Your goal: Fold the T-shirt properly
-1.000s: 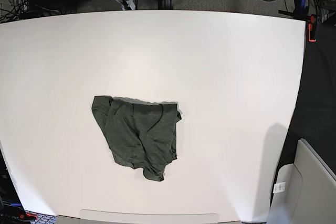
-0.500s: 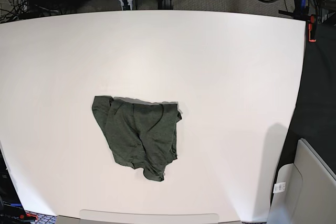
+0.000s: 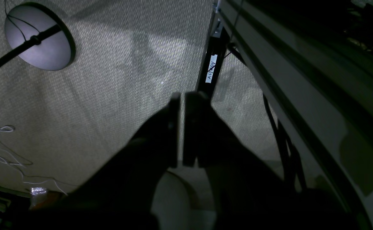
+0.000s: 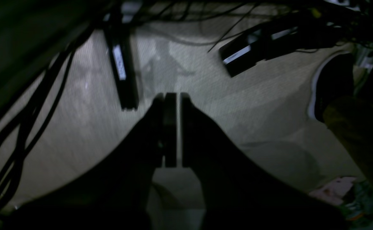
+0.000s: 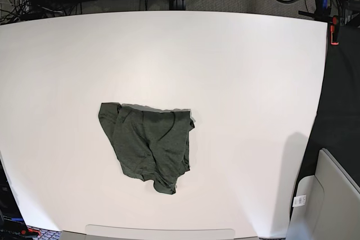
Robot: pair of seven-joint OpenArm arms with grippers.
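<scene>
In the left wrist view the left gripper (image 3: 180, 127) hangs over carpeted floor beside the table's edge, its jaws pressed nearly together with only a sliver of light between them and nothing held. The T-shirt does not appear here; a round lamp base (image 3: 38, 38) and a dark labelled bar (image 3: 211, 68) lie below on the carpet.

In the right wrist view the right gripper (image 4: 173, 127) is likewise closed and empty, pointing down at carpet, cables and two dark labelled bars (image 4: 122, 73). The T-shirt does not show in this view either.

In the base view the T-shirt (image 5: 147, 144) lies bunched on the white table (image 5: 253, 82), left of centre and toward the near edge — a compact, rumpled heap with overlapping layers and a lobe trailing at its lower end. Both arms sit beyond the far edge of the table, only their tips in sight, well apart from the garment.

The shirt looks thin, soft and light, so it will probably drape and sag from any single pinch and slide easily on the smooth tabletop. Hems, sleeves and collar cannot be told apart in the heap. A sensible hold would be two well-separated outer edges — perhaps the upper left corner and the right-hand edge — to spread it flat before any fold.
</scene>
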